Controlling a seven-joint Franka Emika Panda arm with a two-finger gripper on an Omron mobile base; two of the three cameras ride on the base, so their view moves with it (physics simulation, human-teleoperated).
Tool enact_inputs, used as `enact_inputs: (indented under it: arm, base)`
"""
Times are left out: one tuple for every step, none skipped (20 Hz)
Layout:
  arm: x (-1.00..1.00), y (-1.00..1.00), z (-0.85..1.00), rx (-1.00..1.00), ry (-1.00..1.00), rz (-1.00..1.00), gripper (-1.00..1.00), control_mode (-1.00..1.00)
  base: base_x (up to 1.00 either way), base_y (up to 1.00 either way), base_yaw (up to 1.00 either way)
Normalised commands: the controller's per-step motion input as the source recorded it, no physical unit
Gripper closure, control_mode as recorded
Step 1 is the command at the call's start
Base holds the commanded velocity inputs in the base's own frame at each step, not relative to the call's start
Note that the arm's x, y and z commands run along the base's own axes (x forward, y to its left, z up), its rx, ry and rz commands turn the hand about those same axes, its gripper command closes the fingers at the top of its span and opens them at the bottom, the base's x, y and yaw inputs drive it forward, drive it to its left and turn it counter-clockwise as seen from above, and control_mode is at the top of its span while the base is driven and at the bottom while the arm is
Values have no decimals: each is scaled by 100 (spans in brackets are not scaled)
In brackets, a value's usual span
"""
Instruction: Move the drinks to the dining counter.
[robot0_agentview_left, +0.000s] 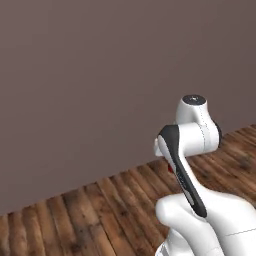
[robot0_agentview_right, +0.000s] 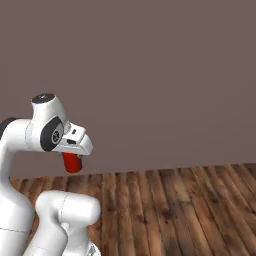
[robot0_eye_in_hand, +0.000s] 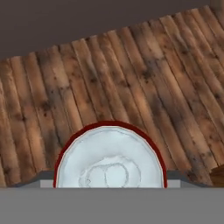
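A small red can (robot0_agentview_right: 72, 163), one of the drinks, hangs in the air under my hand, well above the wooden floor. My gripper (robot0_agentview_right: 73, 158) is shut on it, folded in close to the arm. In the hand view the can's silver top with its red rim (robot0_eye_in_hand: 109, 164) sits at the bottom, between the jaws, whose tips are hidden. A sliver of the red can (robot0_agentview_left: 171, 170) peeks out behind the forearm in the left base view. The dining counter is out of view.
A plain brown-mauve wall (robot0_agentview_left: 100, 75) stands ahead across both base views. Dark wooden floor planks (robot0_agentview_right: 165, 210) run from it toward the base. A small brown corner of something (robot0_eye_in_hand: 217, 175) shows at the right edge of the hand view.
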Motion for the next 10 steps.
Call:
enact_inputs:
  arm:
    - [0,0,0,0,0,0,100,100]
    - [0,0,0,0,0,0,100,100]
    - [0,0,0,0,0,0,100,100]
    - [0,0,0,0,0,0,100,100]
    - [0,0,0,0,0,0,100,100]
    - [0,0,0,0,0,0,100,100]
    - [0,0,0,0,0,0,100,100]
    - [0,0,0,0,0,0,100,100]
    - [0,0,0,0,0,0,100,100]
    - [0,0,0,0,0,0,100,100]
  base:
    - [-21,0,-100]
    - [-21,0,-100]
    - [-21,0,-100]
    - [-21,0,-100]
    - [-20,0,-100]
    - [-20,0,-100]
    - [-21,0,-100]
    - [-24,0,-100]
    - [-25,0,-100]
    - [-24,0,-100]
